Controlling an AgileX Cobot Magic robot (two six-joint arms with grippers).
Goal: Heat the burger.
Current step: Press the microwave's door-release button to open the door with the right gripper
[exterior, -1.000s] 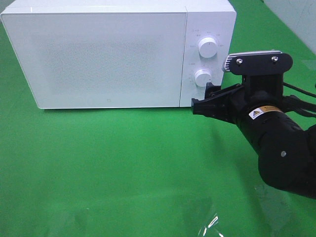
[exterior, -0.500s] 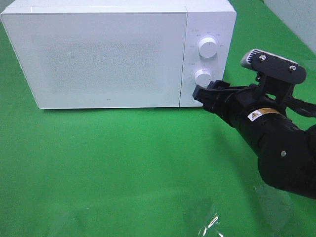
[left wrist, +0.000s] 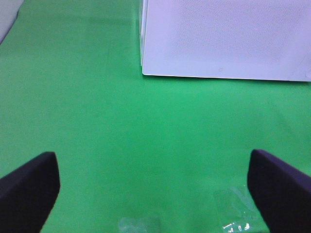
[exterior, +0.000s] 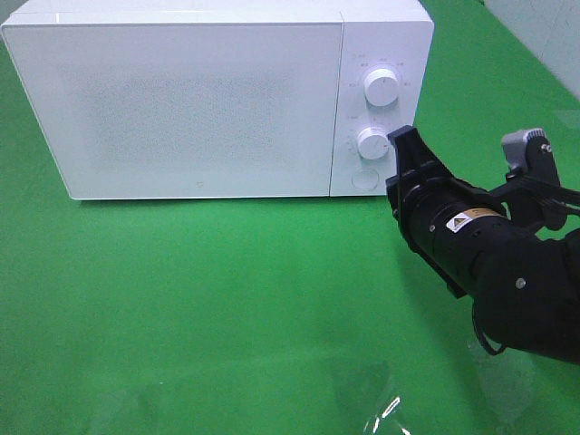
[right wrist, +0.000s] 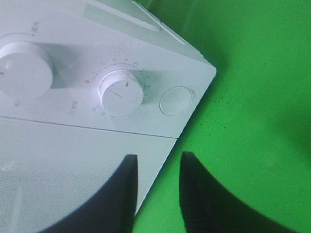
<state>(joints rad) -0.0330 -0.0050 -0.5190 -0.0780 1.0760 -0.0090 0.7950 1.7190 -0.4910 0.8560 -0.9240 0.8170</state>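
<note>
**Right wrist view: lining up to set the heat**

I am judging this the start-heating step. My right jaws are hovering before the lower dial [right wrist: 121, 92] of the microwave [exterior: 181, 100], narrowly apart and gripping nothing. Next I am needing to clamp that dial and twist. The burger is showing nowhere, presumably inside the microwave. My left jaws are idling wide apart. Since a second ago, my right wrist has been rolling and its jaws narrowing.

The table [exterior: 227, 299] is covered with a smooth green cloth. A white microwave [exterior: 181, 100] stands directly on it, close to the far edge, with its door closed. Near the front edge, right of the middle, lies something thin and transparent [exterior: 385, 412], possibly crumpled plastic film
</note>
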